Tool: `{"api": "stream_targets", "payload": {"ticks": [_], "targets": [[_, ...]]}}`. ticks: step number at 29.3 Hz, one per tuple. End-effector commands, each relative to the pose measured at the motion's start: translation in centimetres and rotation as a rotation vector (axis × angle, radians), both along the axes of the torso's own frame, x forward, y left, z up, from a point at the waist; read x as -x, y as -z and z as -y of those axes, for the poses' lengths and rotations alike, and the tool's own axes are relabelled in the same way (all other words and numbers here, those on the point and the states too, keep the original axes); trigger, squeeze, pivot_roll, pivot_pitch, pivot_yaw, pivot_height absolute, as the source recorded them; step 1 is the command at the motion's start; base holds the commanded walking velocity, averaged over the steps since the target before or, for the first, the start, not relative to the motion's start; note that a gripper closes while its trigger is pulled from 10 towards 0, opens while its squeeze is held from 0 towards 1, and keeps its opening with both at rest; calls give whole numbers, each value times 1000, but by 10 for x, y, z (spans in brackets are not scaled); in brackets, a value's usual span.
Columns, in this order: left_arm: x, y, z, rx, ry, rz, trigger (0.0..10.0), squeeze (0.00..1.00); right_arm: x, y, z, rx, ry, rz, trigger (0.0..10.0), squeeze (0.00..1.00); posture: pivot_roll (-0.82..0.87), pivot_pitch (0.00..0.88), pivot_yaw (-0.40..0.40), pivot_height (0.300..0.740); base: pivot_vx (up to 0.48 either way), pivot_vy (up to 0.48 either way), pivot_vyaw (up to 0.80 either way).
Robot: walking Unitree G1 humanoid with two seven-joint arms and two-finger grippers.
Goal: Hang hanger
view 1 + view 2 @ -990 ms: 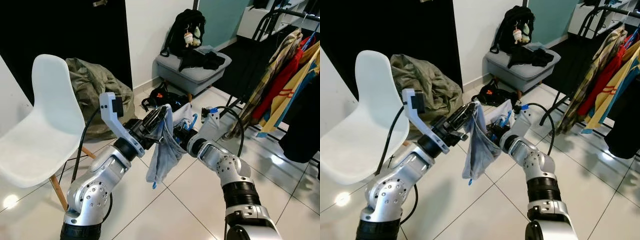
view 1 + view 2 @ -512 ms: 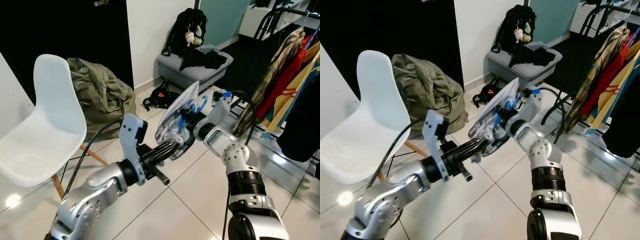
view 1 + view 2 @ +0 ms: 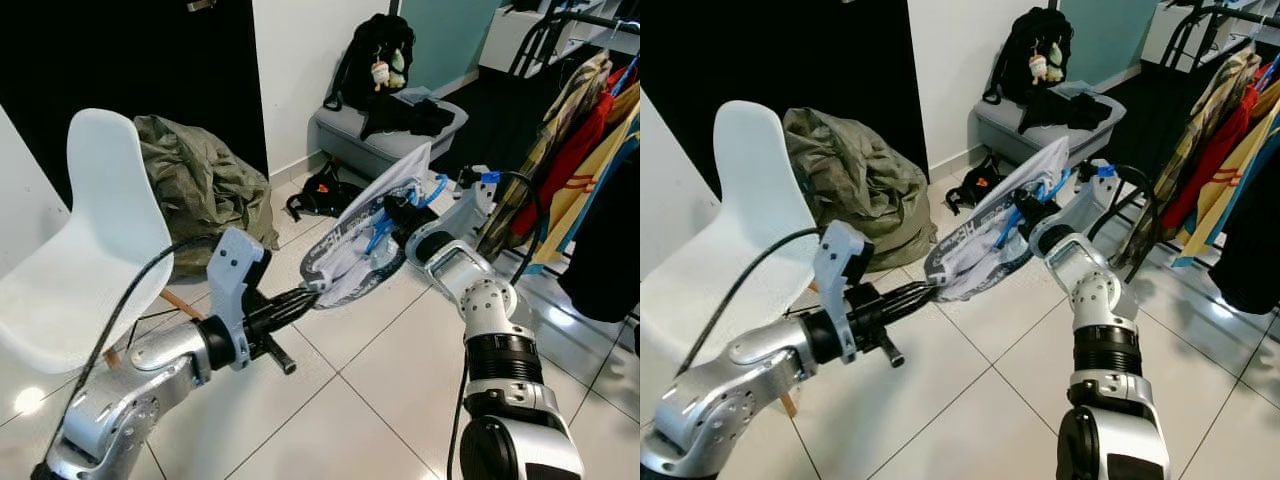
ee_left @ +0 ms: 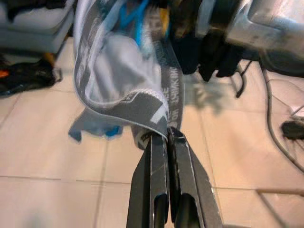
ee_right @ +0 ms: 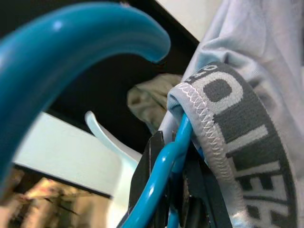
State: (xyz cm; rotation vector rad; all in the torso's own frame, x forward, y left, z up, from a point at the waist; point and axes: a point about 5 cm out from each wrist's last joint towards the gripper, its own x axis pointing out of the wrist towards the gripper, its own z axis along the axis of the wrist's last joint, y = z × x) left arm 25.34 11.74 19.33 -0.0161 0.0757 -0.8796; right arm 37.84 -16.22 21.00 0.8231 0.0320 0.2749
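Observation:
A pale grey-blue garment [image 3: 365,235] with a dark grey printed waistband is stretched between my two grippers. My left gripper [image 3: 305,292] is shut on the waistband's lower edge; in the left wrist view the fingertips [image 4: 167,135] pinch the band [image 4: 142,107]. My right gripper [image 3: 412,215] is shut on a blue plastic hanger [image 3: 382,230] that carries the garment's other end. In the right wrist view the hanger's hook [image 5: 71,42] curves overhead, and the waistband [image 5: 228,118] wraps over the hanger beside the fingers [image 5: 149,166].
A black clothes rack [image 3: 560,20] with several hanging garments [image 3: 580,150] stands at the right. A white chair [image 3: 90,230] is on the left, an olive bag [image 3: 200,185] behind it. A grey ottoman [image 3: 385,145] holds a black backpack [image 3: 370,55]. The floor is tiled.
The garment hung limp from both grippers held close together. The right gripper has since carried the hanger up and right while the left arm dropped low, stretching the waistband.

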Motion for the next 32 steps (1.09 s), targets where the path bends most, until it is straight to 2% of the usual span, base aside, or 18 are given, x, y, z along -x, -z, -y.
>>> {"api": "stream_targets", "payload": {"ticks": [1, 2, 4, 9, 11, 14, 16, 17, 19, 20, 22, 23, 25, 26, 27, 29, 30, 32], "targets": [[1, 7, -4, -53, -1, -13, 0, 0, 0, -16, 3, -88, -8, 74, 10000, 0, -11, 137, 20, 740, 0, 0, 0], [1, 7, -4, -53, -1, -13, 0, 0, 0, -16, 3, -88, -8, 74, 10000, 0, -11, 137, 20, 740, 0, 0, 0], [3, 13, -7, -111, 3, -23, 0, 0, 2, -27, 10, -198, -11, 139, 10000, 0, -10, 139, 24, 740, 0, 0, 0], [4, 18, -9, -145, 8, -31, 0, 0, 4, -32, 16, -249, -6, 172, 10000, 0, -10, 139, 24, 740, 0, 0, 0], [4, 20, -13, -161, 3, -35, 0, 0, 4, -31, 19, -152, -5, 173, 10000, 0, -8, 145, 25, 740, 0, 0, 0], [3, 20, -17, -186, -6, -28, 0, 0, 5, -30, 22, -81, 12, 175, 10000, 0, -11, 146, 26, 740, 0, 0, 0], [-1, 18, -24, -206, -29, -13, 0, 0, 1, -22, 25, 84, 64, 108, 10000, 0, -10, 146, 25, 740, 0, 0, 0], [-1, 18, -24, -206, -29, -13, 0, 0, 1, -22, 25, 84, 64, 108, 10000, 0, -10, 146, 25, 740, 0, 0, 0], [-2, 17, -26, -209, -38, -8, 0, 0, -1, -17, 27, 155, 87, 79, 10000, 0, -12, 148, 27, 740, 0, 0, 0], [-3, 16, -26, -210, -42, -3, 0, 0, 0, -13, 25, 214, 83, 71, 10000, 0, -10, 148, 26, 740, 0, 0, 0], [-3, 15, -26, -210, -42, 0, 0, 0, 1, -10, 23, 239, 73, 71, 10000, 0, -10, 148, 26, 740, 0, 0, 0], [-3, 15, -26, -209, -42, 3, 0, 0, 2, 1, 18, 353, 68, 16, 10000, 0, -10, 150, 27, 740, 0, 0, 0], [-3, 15, -26, -209, -42, 3, 0, 0, 2, 1, 18, 353, 68, 16, 10000, 0, -10, 150, 27, 740, 0, 0, 0], [-3, 15, -25, -206, -40, 5, 0, 0, 3, 15, 12, 442, 61, -49, 10000, 0, -13, 149, 28, 740, 0, 0, 0], [-3, 15, -23, -206, -36, 9, 0, 0, 5, 25, 6, 476, 43, -75, 10000, 0, -13, 151, 26, 740, 0, 0, 0], [-3, 15, -22, -205, -33, 12, 0, 0, 7, 29, 0, 448, 25, -85, 10000, 0, -13, 151, 26, 740, 0, 0, 0], [-3, 14, -21, -201, -27, 15, 0, 0, 7, 25, -2, 361, 22, -71, 10000, 0, -12, 153, 26, 740, 0, 0, 0], [-2, 14, -18, -196, -15, 16, 0, 0, 6, 21, -1, 352, 43, -52, 10000, 0, -13, 152, 27, 740, 0, 0, 0]]}}
